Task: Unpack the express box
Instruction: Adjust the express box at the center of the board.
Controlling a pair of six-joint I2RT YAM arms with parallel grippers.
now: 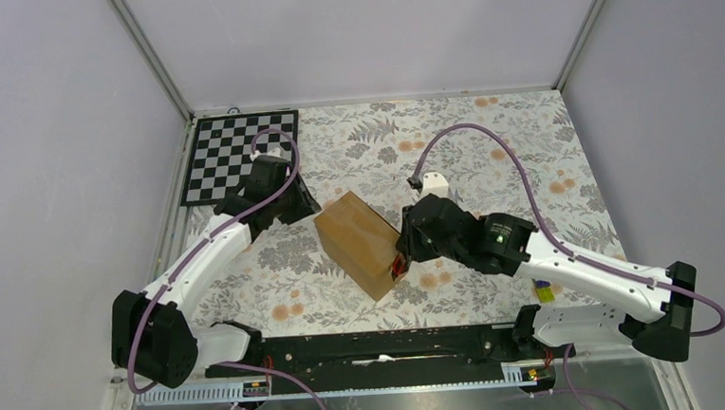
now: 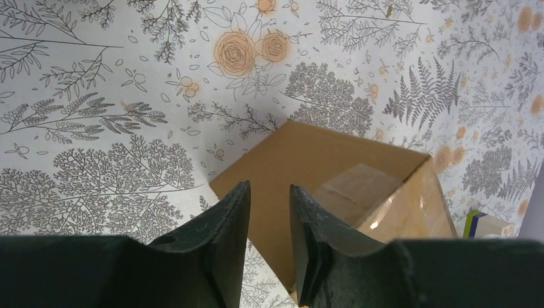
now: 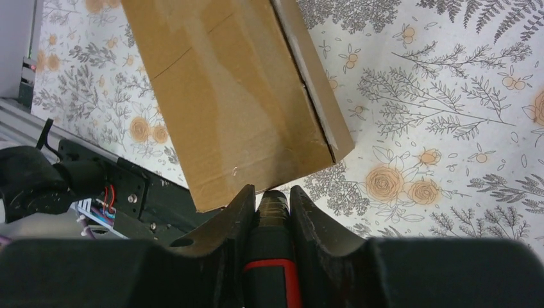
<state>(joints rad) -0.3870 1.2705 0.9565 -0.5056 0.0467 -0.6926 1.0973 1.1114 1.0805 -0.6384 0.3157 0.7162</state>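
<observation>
The express box [image 1: 358, 243] lies diagonally near the centre of the counter [image 1: 488, 150], with clear tape over one end. The left gripper [image 2: 269, 188] is above the box's far-left end, its jaws set to a narrow gap and holding nothing. The right gripper [image 3: 268, 191] is at the box's near-right corner, jaws clamped on the cutter [image 3: 271, 256]. The cutter tip is at the box edge; contact cannot be confirmed. A checkerboard [image 1: 232, 156] occupies the far-left corner.

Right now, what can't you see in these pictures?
- Inside the box: it is shut in every view.
- The blade of the cutter: in the right wrist view it is hidden against the box's edge. From above, the arm covers it.
- The small yellow-and-blue thing: it is tiny from above, and half behind the left hand in its wrist view.
</observation>
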